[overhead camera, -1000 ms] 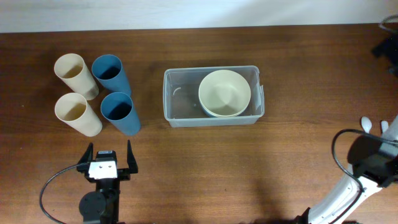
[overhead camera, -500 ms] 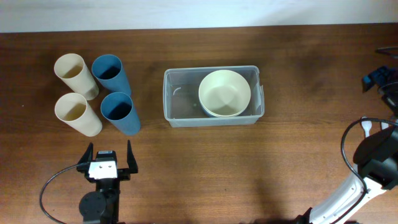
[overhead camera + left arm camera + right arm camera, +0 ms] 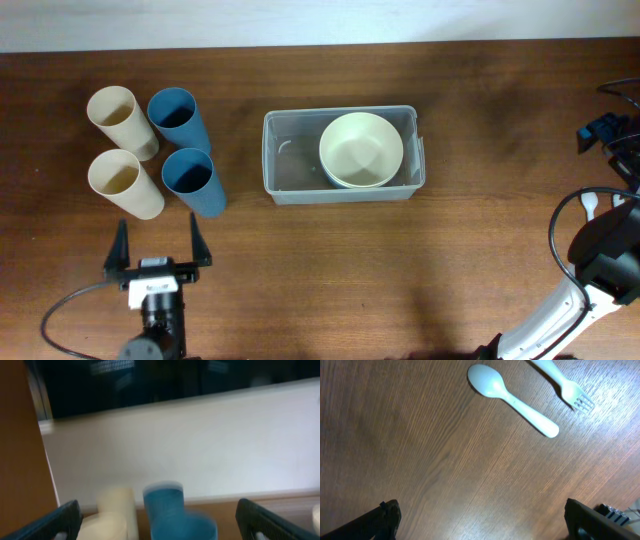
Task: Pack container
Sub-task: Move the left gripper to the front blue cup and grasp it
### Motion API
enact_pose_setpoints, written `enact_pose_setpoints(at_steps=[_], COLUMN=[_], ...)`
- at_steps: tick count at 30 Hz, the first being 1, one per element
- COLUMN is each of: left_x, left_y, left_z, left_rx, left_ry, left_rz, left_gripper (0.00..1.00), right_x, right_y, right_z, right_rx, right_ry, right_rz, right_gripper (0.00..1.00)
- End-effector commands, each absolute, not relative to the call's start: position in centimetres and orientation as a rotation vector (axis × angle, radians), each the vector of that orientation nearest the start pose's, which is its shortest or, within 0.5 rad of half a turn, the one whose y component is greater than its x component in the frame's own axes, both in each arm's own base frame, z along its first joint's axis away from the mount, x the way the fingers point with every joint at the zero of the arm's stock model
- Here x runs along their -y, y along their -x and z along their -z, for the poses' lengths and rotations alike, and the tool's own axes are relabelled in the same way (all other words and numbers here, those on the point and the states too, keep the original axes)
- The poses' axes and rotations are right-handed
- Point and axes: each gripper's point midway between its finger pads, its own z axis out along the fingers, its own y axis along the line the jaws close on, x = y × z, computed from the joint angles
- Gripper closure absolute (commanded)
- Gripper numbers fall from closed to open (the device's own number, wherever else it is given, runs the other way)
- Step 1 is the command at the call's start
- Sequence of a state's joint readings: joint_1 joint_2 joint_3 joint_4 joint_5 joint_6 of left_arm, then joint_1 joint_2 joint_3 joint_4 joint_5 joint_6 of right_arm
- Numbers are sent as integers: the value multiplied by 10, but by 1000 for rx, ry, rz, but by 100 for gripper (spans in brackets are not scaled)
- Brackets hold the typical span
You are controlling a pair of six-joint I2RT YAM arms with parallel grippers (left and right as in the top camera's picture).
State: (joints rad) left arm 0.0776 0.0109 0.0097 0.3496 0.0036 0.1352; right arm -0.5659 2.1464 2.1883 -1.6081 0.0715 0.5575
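Near the middle of the wooden table (image 3: 450,260), toward its far edge, the clear plastic container (image 3: 290,170) sits upright, with a cream bowl (image 3: 361,150) resting in its right half. To its left, well apart, two cream cups (image 3: 122,122) and two blue cups (image 3: 178,117) stand in a square cluster. The left gripper (image 3: 157,240) hangs at the near edge just below the cups, its jaws spread wide and holding nothing; its wrist view is blurred. The right gripper (image 3: 490,515) is at the table's right side, its jaws equally wide and empty. A pale spoon (image 3: 512,400) and fork (image 3: 565,385) lie side by side on the wood ahead of it, not touching.
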Motion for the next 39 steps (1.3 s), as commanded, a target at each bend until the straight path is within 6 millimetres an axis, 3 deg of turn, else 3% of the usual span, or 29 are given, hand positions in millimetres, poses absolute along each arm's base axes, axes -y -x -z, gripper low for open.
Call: enact_pose_setpoints(at_steps=[1,7,10,14,16,19,21,24,26,30,32,35,39], left_x=[-7,14,19,23,41,45,41,25,25,45,43,31,43], left_y=[-224,-220,-224,-223,-214,-220,-238,-274,-296,-339,-360,-381,-396], left_z=[-280,-324,-363,-444,-476,-492,-481,-439,-412,-382,-357,-307,-267], left_rx=[-1153,-1199,-1272,-1230,-1174,-1222,-1375,-1718,-1909,-2045,-2124,-2337,-2491], left_ry=[-105,-211,-235,-262,-342,-365,-338,-210,-174,-239,-218,-59,35], left_rz=[-167,-71,-37,-29,37,61,96,157,230,422,441,391,459], left_gripper=[0,0,0,0,0,0,0,0,0,0,0,0,0], right_x=[230,230,230,230,230,230,230,230,230,230,230,230,230], right_y=[-335,-335,-335,-335,-335,-335,-335,-335,-335,-335,-335,-335,-335], right_z=[-157,-157,-157,-157,-157,-157,-157,-157,-157,-157,-157,-157,-157], right_rx=[-2651,-2651,-2651,-2651,-2651,-2651,-2651,-2651,-2651,-2651,-2651,-2651,-2651], right_ry=[-1687,-1687,-1687,-1687,-1687,-1687,-1687,-1687,-1687,-1687,-1687,-1687,-1687], right_rz=[141,141,141,141,141,141,141,141,141,141,141,141,141], right_gripper=[1,1,1,1,1,1,1,1,1,1,1,1,1])
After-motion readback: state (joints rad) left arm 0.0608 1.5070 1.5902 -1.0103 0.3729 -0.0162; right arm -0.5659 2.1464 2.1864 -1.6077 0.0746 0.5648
